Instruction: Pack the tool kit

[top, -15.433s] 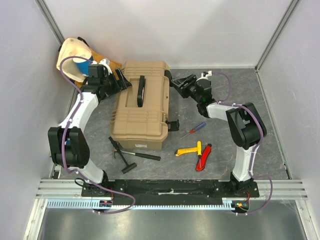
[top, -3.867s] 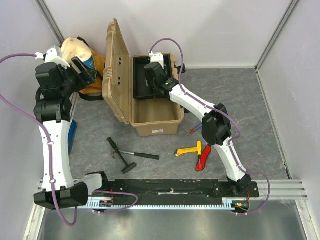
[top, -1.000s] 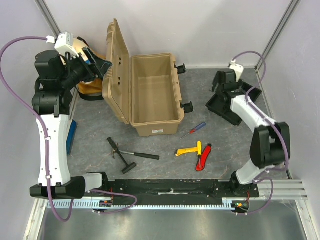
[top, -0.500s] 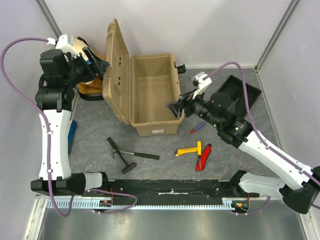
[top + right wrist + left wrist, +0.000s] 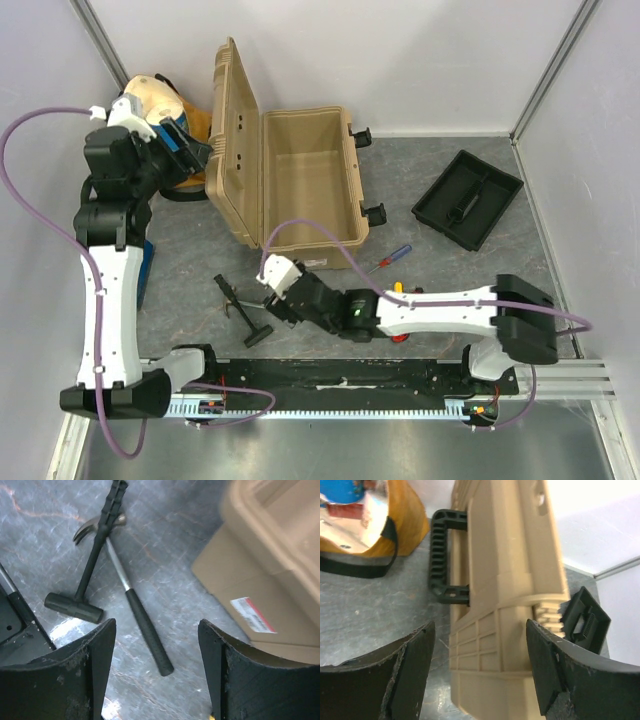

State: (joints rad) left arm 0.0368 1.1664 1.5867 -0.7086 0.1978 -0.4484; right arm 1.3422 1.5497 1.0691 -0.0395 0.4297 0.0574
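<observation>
The tan toolbox point(image 5: 310, 190) stands open, its lid point(image 5: 232, 140) upright on the left. The black tray point(image 5: 468, 198) lies on the table at the right. My right gripper point(image 5: 272, 300) is open and empty, low over the black hammer point(image 5: 285, 312). In the right wrist view the hammer's grip point(image 5: 145, 630) lies between my open fingers point(image 5: 95, 660), with a black mallet point(image 5: 90, 570) beside it. The red-blue screwdriver point(image 5: 388, 260) lies right of the box. The yellow-handled tool and red knife are mostly hidden under my right arm. My left gripper point(image 5: 190, 150) is open beside the lid's handle point(image 5: 445, 555).
The yellow-cream cloth bag point(image 5: 155, 105) sits in the back left corner behind the lid, also in the left wrist view point(image 5: 370, 525). White walls close in the table on three sides. The toolbox front wall point(image 5: 270, 570) is close on my right gripper's right.
My right arm has swung from the toolbox's right side down and left to over the hammer. The tray now lies uncovered at the right. My left arm has risen.
</observation>
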